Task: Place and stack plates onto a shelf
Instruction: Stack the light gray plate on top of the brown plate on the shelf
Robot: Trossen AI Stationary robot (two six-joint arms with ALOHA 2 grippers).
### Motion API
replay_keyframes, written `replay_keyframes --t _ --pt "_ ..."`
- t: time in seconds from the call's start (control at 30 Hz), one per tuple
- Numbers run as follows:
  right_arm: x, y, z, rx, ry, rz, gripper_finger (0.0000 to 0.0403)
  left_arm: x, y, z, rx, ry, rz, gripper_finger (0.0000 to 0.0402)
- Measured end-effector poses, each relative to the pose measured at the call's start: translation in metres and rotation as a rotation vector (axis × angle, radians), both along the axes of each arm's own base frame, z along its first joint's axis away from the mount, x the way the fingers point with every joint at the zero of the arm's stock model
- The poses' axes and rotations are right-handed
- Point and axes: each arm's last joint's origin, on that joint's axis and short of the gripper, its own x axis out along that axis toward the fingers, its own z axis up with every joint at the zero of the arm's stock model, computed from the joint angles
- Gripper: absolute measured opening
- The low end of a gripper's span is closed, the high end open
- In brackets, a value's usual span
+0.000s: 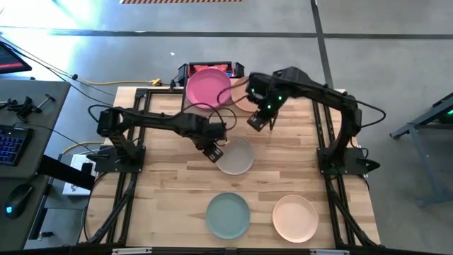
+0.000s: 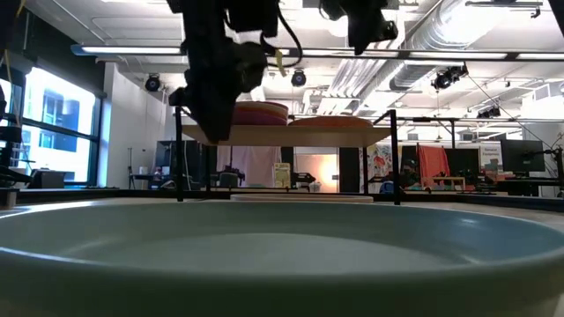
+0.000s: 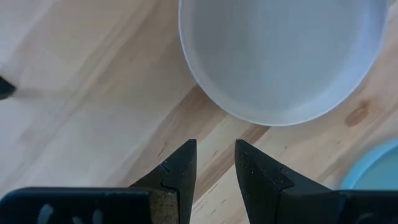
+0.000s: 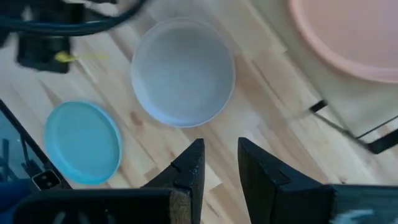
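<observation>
The shelf [image 2: 291,134] stands at the table's far middle with a pink plate [image 1: 208,87] and a peach plate [image 4: 348,37] on its top. A grey plate [image 1: 236,156] lies flat at the table's middle. A teal plate [image 1: 228,214] and a cream plate [image 1: 295,218] lie near the front edge. My left gripper [image 3: 216,155] hangs open just off the grey plate's left rim, pointing down, with nothing between its fingers. My right gripper [image 4: 221,149] is open and empty, high above the table in front of the shelf's right half.
Black frame rails run along the table's left and right sides. A red and black box [image 1: 185,71] sits behind the shelf. In the low view the teal plate [image 2: 282,255] fills the foreground. Bare wood lies between the grey plate and the front plates.
</observation>
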Motion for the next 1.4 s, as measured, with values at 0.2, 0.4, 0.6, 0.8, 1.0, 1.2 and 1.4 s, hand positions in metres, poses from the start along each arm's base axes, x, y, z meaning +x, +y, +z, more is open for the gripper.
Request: replay_keyframes --t 0.2,0.4,0.6,0.8,1.0,1.2,1.4 --pt "0.001 0.031 0.005 -0.022 0.0 -0.008 0.0073 0.006 -0.002 -0.016 -0.011 0.049 -0.007 0.0099" --pt "-0.009 0.061 0.019 -0.062 -0.033 -0.05 0.0073 0.01 -0.002 -0.02 -0.015 0.037 0.015 0.0099" --pt "-0.015 0.081 0.025 -0.102 -0.055 -0.023 0.0073 0.014 -0.001 -0.019 -0.017 -0.013 0.071 0.0099" --pt "-0.015 0.093 0.026 -0.097 -0.058 0.004 0.0073 0.018 -0.004 -0.018 -0.012 -0.054 0.146 0.0099" --pt "-0.015 0.095 0.026 -0.104 -0.059 0.039 0.0073 0.021 -0.005 -0.022 -0.013 -0.062 0.247 0.0099" --pt "-0.015 0.095 0.026 -0.134 -0.063 0.14 0.0073 0.027 -0.006 -0.037 -0.026 -0.031 0.325 0.0099" --pt "-0.015 0.095 0.026 -0.147 -0.065 0.19 0.0073 0.032 -0.005 -0.05 -0.04 -0.019 0.37 0.0099"
